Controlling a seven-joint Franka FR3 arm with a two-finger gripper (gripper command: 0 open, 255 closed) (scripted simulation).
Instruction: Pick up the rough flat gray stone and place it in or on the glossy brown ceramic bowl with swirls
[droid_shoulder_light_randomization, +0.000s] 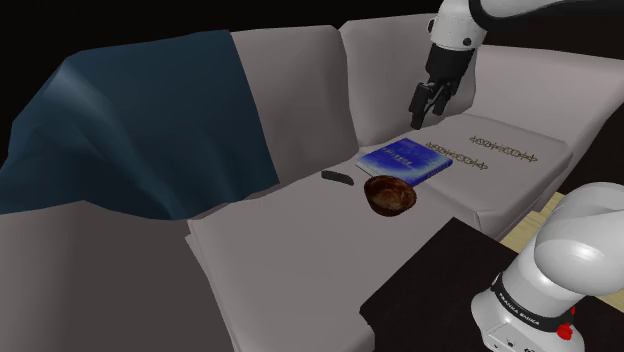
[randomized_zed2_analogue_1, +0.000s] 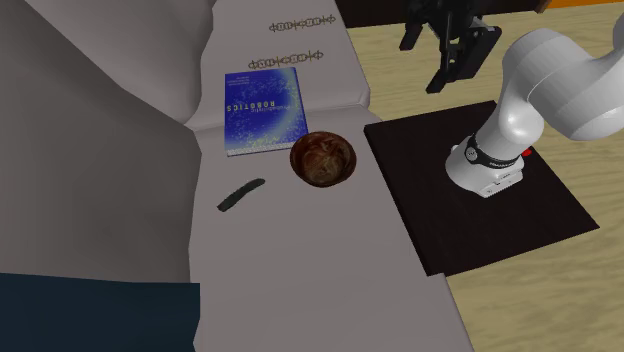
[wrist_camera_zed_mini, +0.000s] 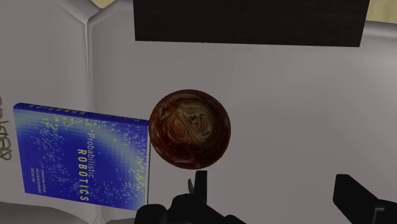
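The flat dark grey stone (droid_shoulder_light_randomization: 337, 177) (randomized_zed2_analogue_1: 240, 194) lies on the light grey sofa seat (droid_shoulder_light_randomization: 280, 240), a short way from the bowl on the side away from the stand. The glossy brown swirled bowl (droid_shoulder_light_randomization: 390, 195) (randomized_zed2_analogue_1: 323, 158) (wrist_camera_zed_mini: 189, 129) stands upright and empty beside a blue book. My black gripper (droid_shoulder_light_randomization: 425, 112) (randomized_zed2_analogue_1: 428, 62) (wrist_camera_zed_mini: 273, 191) hangs open high above the seat, holding nothing. In the wrist view the bowl sits just beyond the fingers (wrist_camera_zed_mini: 200, 186).
A blue book (droid_shoulder_light_randomization: 405, 162) (randomized_zed2_analogue_1: 263, 110) (wrist_camera_zed_mini: 83, 156) lies flat, touching or nearly touching the bowl. A dark blue blanket (droid_shoulder_light_randomization: 150, 120) drapes the sofa back at the shoulder view's left. The black stand top (droid_shoulder_light_randomization: 430, 280) (randomized_zed2_analogue_1: 480, 190) borders the seat's front edge.
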